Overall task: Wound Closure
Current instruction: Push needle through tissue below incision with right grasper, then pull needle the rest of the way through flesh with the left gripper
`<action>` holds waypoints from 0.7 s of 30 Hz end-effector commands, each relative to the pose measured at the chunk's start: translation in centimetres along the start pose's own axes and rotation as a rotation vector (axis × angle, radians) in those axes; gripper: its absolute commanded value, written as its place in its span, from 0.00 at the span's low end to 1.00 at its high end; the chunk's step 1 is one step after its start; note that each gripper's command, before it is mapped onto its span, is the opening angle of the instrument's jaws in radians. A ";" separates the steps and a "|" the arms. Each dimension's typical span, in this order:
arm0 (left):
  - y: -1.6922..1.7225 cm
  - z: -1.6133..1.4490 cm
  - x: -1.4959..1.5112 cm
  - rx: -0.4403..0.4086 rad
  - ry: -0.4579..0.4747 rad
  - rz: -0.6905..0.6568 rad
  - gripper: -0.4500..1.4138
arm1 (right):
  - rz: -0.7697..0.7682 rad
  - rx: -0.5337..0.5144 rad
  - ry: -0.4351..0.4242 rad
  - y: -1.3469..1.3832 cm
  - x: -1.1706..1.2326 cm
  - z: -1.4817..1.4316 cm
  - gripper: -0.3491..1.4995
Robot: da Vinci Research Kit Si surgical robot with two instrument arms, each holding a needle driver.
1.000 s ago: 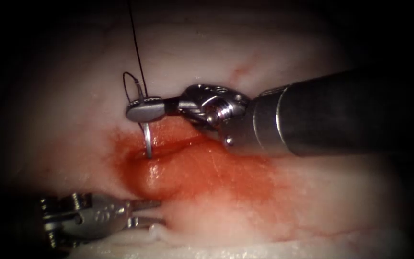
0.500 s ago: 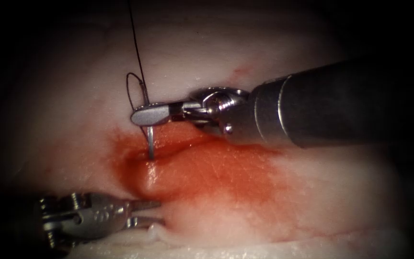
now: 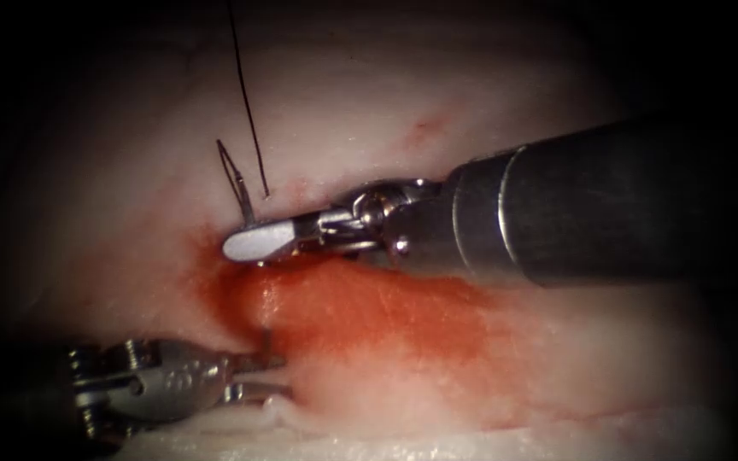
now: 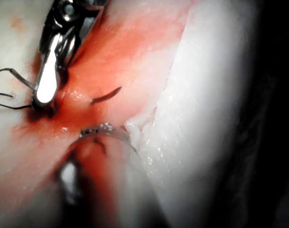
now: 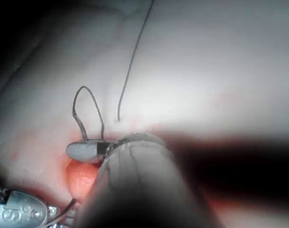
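Note:
My right tool [image 3: 249, 242] lies low over the far edge of the cut [image 3: 360, 286] at its left end, jaws shut on the curved needle near its tail. Most of the needle is buried in the tissue [image 3: 369, 111]. Its tip [image 3: 264, 340] pokes out of the near edge, just above my left tool [image 3: 260, 379]. The left wrist view shows the tip [image 4: 106, 95] rising from the red surface beside the right tool [image 4: 47, 80]. Dark thread [image 3: 248, 102] runs from the top and loops [image 3: 231, 171] back to the needle's tail. The left tool's jaws stand slightly apart against the near edge.
Red fluid [image 3: 386, 320] stains the tissue around the cut and spreads to the right. The right tool's thick shaft [image 3: 608, 205] crosses the right half of the view. A pale tissue edge [image 3: 318, 427] runs along the front, below the left tool.
The right tool has rolled and dropped toward the cut, driving the needle down into the tissue. The shaft seen below its jaws is now buried, and the tip has come out near the left tool.

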 end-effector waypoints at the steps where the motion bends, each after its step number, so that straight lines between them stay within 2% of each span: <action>1: 0.01 0.08 0.00 -0.001 0.000 0.000 0.23 | 0.013 0.002 0.001 0.07 0.02 0.07 0.00; 7: 0.01 0.08 0.00 -0.002 -0.002 0.000 0.23 | 0.037 0.010 0.007 0.06 0.00 0.08 0.00; 10: 0.02 0.08 0.00 -0.003 -0.002 0.000 0.23 | 0.101 -0.027 0.029 0.04 0.04 0.07 0.00; 13: 0.02 0.05 0.01 -0.006 -0.003 -0.002 0.23 | 0.091 -0.036 0.050 0.03 0.10 0.05 0.00; 14: 0.03 0.01 0.02 -0.012 -0.002 -0.002 0.23 | 0.044 -0.044 0.063 0.03 0.14 0.04 0.12; 15: 0.03 -0.01 0.02 -0.012 -0.003 -0.003 0.23 | -0.003 -0.057 0.083 0.03 0.17 0.04 0.36; 17: 0.04 -0.10 0.05 -0.009 -0.002 -0.006 0.23 | -0.133 -0.086 0.129 0.04 0.25 0.01 0.76; 19: 0.05 -0.19 0.08 0.002 0.018 0.005 0.25 | -0.191 -0.100 0.147 0.04 0.34 -0.03 0.86; 21: 0.06 -0.32 0.13 0.019 0.051 0.018 0.28 | -0.238 -0.117 0.167 0.04 0.43 -0.11 0.87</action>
